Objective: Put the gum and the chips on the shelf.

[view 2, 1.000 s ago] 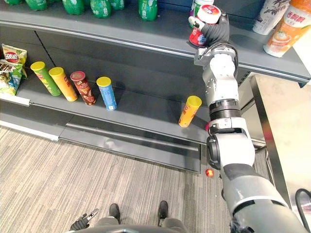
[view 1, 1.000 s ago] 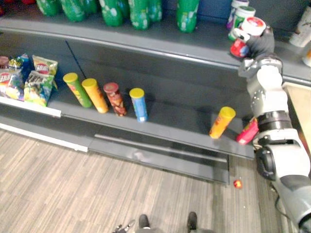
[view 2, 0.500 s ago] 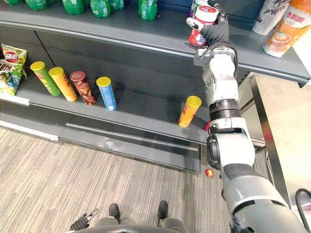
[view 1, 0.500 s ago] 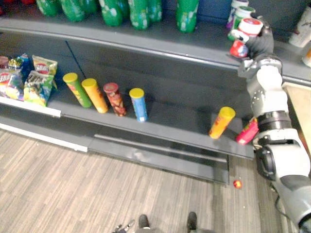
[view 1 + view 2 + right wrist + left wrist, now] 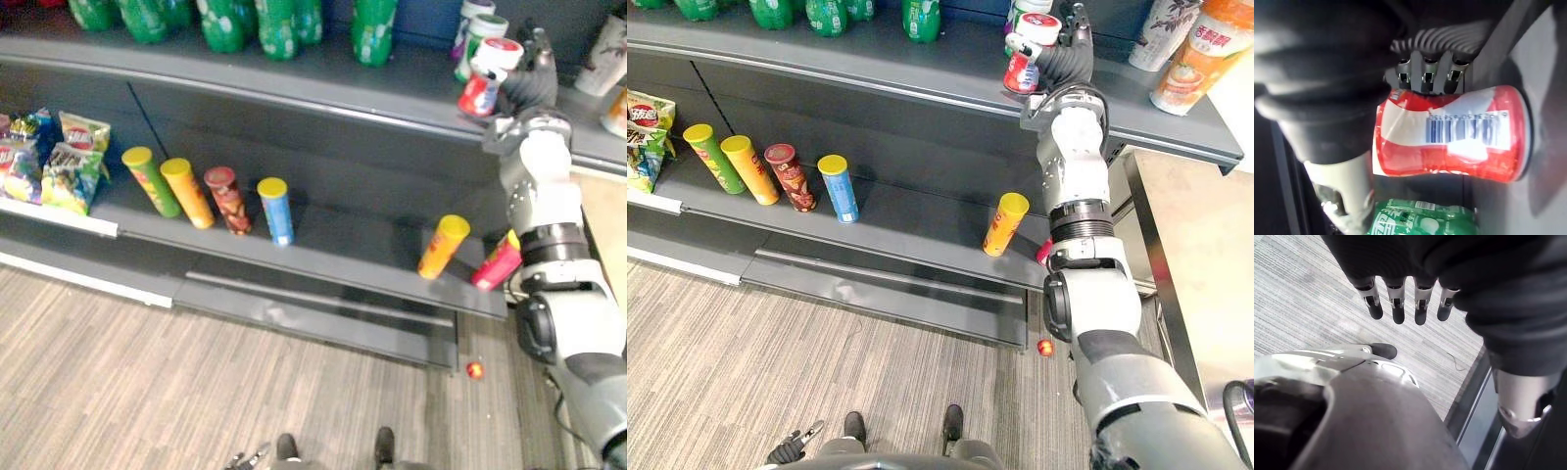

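A red gum jar (image 5: 481,90) with a white lid stands near the front edge of the top shelf (image 5: 294,83). My right hand (image 5: 529,83) is raised right beside it, fingers straightened and open. In the right wrist view the fingers (image 5: 1425,73) lie along the jar's (image 5: 1449,134) side without curling round it. A green gum jar (image 5: 1425,223) stands just behind. On the lower shelf (image 5: 911,230) stand several chips tubes (image 5: 839,186), a yellow one (image 5: 1004,223) leaning, and a pink one (image 5: 495,262) partly behind my arm. My left hand (image 5: 1396,308) hangs open over the floor.
Green bottles (image 5: 279,24) line the back of the top shelf, and cups (image 5: 1190,64) stand at its right end. Chip bags (image 5: 59,162) fill the left of the lower shelf. A small red thing (image 5: 475,370) lies on the floor below the shelf.
My right hand's fingers have uncurled from the red gum jar, which now stands on the top shelf. The camera has shifted slightly.
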`<state>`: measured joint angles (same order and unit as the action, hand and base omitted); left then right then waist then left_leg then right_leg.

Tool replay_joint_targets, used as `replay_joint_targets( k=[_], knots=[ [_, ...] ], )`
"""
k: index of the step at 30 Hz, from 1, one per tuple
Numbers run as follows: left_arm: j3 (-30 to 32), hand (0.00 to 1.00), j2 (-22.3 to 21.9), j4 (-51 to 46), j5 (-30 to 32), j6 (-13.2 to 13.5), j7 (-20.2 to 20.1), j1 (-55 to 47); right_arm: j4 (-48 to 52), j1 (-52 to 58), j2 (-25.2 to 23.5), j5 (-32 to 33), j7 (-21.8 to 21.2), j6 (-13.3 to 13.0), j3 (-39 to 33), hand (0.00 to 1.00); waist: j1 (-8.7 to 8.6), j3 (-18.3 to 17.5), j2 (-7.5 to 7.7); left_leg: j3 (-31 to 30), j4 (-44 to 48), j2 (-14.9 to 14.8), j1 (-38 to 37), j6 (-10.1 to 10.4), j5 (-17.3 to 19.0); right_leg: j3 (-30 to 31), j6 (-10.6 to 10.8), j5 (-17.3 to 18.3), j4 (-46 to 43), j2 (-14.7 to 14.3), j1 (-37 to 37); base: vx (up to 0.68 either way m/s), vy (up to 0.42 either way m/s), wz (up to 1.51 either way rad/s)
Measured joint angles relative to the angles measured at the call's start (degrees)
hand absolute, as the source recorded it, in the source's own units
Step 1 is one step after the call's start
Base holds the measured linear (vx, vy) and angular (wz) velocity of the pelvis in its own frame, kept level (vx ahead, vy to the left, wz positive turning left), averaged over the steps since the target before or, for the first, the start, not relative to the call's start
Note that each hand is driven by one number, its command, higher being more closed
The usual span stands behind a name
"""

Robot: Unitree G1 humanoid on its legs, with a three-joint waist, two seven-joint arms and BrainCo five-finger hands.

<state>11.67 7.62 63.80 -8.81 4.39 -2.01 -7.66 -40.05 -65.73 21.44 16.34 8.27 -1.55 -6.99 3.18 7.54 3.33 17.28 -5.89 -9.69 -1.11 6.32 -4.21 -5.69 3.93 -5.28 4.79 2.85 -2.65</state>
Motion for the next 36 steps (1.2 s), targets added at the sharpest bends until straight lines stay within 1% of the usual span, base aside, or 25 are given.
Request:
replay_joint_targets(
  k=[3, 11, 14, 17, 18, 19, 20, 21, 22, 23, 24, 25, 26, 28, 30, 33, 36],
  knots=[
    [0.0, 0.0, 0.02, -0.02, 0.0, 0.0, 0.09, 0.0, 3.39, -0.01, 0.07, 0.41, 1.51, -0.5, -1.41, 0.0, 0.02, 0.01, 0.03, -0.14, 0.0, 0.01, 0.0, 0.0, 0.0, -0.15, 0.0, -0.01, 0.07, 0.0, 0.11, 0.0, 0.0, 0.01],
    [0.63, 0.0, 0.07, -0.05, 0.03, -0.01, 1.09, -0.02, 11.5, -1.78, 0.6, 0.56, 5.37, -4.72, -3.74, 0.0, -0.04, 0.07, 0.19, -0.63, 0.01, 0.0, -0.22, 0.0, 0.0, -0.83, -0.01, -0.01, 0.25, 0.03, 0.88, 0.0, 0.0, 0.04],
    [1.13, 0.0, 0.03, -0.05, 0.13, -0.05, 1.23, 0.0, 17.54, -1.64, 0.52, 0.54, 5.62, -5.3, -3.65, 0.0, -0.02, 0.07, 0.22, -0.61, 0.01, 0.02, -0.23, -0.01, -0.01, -0.84, -0.01, -0.01, 0.23, 0.06, 0.88, 0.0, 0.0, 0.0],
    [1.15, 0.0, -0.01, -0.02, 0.22, -0.08, 1.33, -0.01, 27.61, 1.85, -0.35, 0.48, 5.58, -7.59, -2.38, 0.0, -0.03, -0.03, 0.37, -0.54, 0.01, 0.0, -0.31, 0.0, -0.01, -0.8, -0.01, 0.0, 0.19, 0.04, 0.91, 0.0, 0.0, 0.0],
    [1.15, 0.0, -0.01, 0.01, 0.29, -0.11, 1.55, -0.09, 32.52, 4.57, -1.55, 0.46, 5.1, -9.0, -0.88, 0.0, -0.24, -0.11, 0.49, -0.49, 0.01, 0.0, -0.35, 0.0, -0.01, -0.76, -0.01, 0.0, 0.17, 0.04, 0.91, 0.0, 0.0, 0.0],
    [1.15, 0.0, -0.01, 0.02, 0.55, -0.13, 1.69, -0.32, 36.91, 7.81, -3.77, 0.46, 4.78, -9.89, 1.04, 0.0, -0.76, -0.22, 0.67, -0.43, 0.02, 0.0, -0.4, 0.0, -0.01, -0.73, -0.02, 0.0, 0.12, 0.04, 0.93, 0.0, 0.0, 0.0],
    [1.15, 0.0, -0.01, 0.02, 0.57, -0.14, 1.71, -0.45, 38.55, 9.48, -5.02, 0.46, 4.32, -10.33, 2.18, 0.0, -0.97, -0.29, 0.77, -0.42, 0.02, -0.01, -0.45, 0.0, -0.01, -0.7, -0.02, 0.0, 0.07, 0.04, 0.94, 0.01, 0.0, -0.04],
    [1.16, 0.0, 0.07, 0.08, 0.6, -0.18, 1.74, -0.58, 41.37, 13.36, -7.23, 0.52, 3.21, -10.94, 4.96, 0.0, -1.38, -0.43, 0.99, -0.28, 0.02, -0.01, -0.6, 0.0, 0.0, -0.5, -0.02, 0.0, -0.01, 0.04, 0.94, 0.0, 0.0, -0.07],
    [1.23, 0.0, 0.12, 0.11, 0.65, -0.19, 1.79, -0.63, 43.7, 17.76, -9.08, 0.58, 1.97, -11.15, 8.48, 0.0, -1.37, -0.55, 1.19, -0.09, 0.02, -0.01, -0.84, 0.01, 0.01, -0.23, -0.02, 0.01, -0.07, 0.03, 0.98, 0.0, 0.0, -0.09],
    [1.31, 0.0, 0.12, 0.12, 0.7, -0.19, 1.81, -0.65, 44.65, 19.93, -9.91, 0.67, 0.95, -11.17, 10.45, 0.0, -1.36, -0.62, 1.28, 0.02, 0.02, -0.01, -0.94, 0.03, 0.04, -0.11, -0.01, 0.02, -0.08, 0.04, 1.01, 0.0, 0.0, -0.09],
    [1.67, 0.0, 0.09, 0.13, 1.05, -0.21, 1.85, -0.68, 46.2, 23.88, -11.47, 1.55, -1.39, -11.11, 14.3, 0.0, -1.37, -0.72, 1.44, 0.47, 0.02, -0.01, -1.09, 0.05, 0.06, 0.08, 0.0, 0.02, -0.11, 0.03, 1.02, 0.0, 0.001, -0.07],
    [1.78, 0.0, 0.09, 0.13, 1.07, -0.21, 1.87, -0.71, 46.83, 25.71, -12.02, 1.79, -2.15, -11.11, 16.35, 0.0, -1.36, -0.78, 1.53, 0.62, 0.02, -0.02, -1.13, 0.06, 0.06, 0.16, 0.01, 0.02, -0.12, 0.03, 1.01, -0.01, 0.002, -0.07],
    [2.08, 0.0, 0.07, 0.13, 1.12, -0.23, 1.91, -0.83, 47.53, 28.7, -13.2, 2.53, -4.38, -11.0, 20.14, 0.0, -1.4, -0.84, 1.62, 0.76, 0.02, -0.04, -1.24, 0.09, 0.09, 0.29, 0.02, 0.04, -0.27, 0.03, 0.96, -0.01, 0.004, -0.05],
    [2.24, 0.0, 0.03, 0.11, 1.12, -0.33, 2.06, -0.9, 48.28, 31.94, -13.97, 3.75, -7.07, -10.97, 25.03, 0.0, -1.39, -0.91, 1.73, 0.84, 0.01, -0.02, -1.38, 0.16, 0.21, 0.42, 0.27, 0.28, -0.57, 0.05, 0.89, -0.01, 0.002, -0.02],
    [2.25, 0.0, 0.09, 0.13, 1.17, -0.76, 2.52, -1.22, 48.27, 34.67, -15.31, 7.17, -10.17, -10.82, 28.75, 0.0, -1.42, -1.15, 2.09, 0.94, 0.01, -0.01, -1.58, 0.57, 0.52, 0.78, 0.22, 0.33, -0.92, 0.05, 0.81, -0.01, 0.008, -0.04],
    [2.25, 0.0, 0.24, 0.13, 1.17, -0.77, 3.08, -1.56, 48.23, 38.01, -15.7, 10.37, -12.55, -10.68, 33.37, 0.0, -1.44, -1.46, 2.55, 1.1, 0.01, 0.05, -1.88, 0.61, 0.55, 1.23, 0.2, 0.36, -1.19, 0.08, 0.79, -0.01, 0.006, -0.06],
    [2.24, 0.0, 0.36, 0.18, 1.19, -0.77, 3.31, -1.66, 47.49, 41.91, -15.72, 11.84, -14.21, -10.03, 37.9, 0.0, -1.53, -1.62, 2.79, 1.14, 0.01, 0.11, -1.94, 0.61, 0.56, 1.45, -0.17, 0.61, -1.56, 0.13, 0.55, 0.0, 0.005, -0.04]
  ],
)
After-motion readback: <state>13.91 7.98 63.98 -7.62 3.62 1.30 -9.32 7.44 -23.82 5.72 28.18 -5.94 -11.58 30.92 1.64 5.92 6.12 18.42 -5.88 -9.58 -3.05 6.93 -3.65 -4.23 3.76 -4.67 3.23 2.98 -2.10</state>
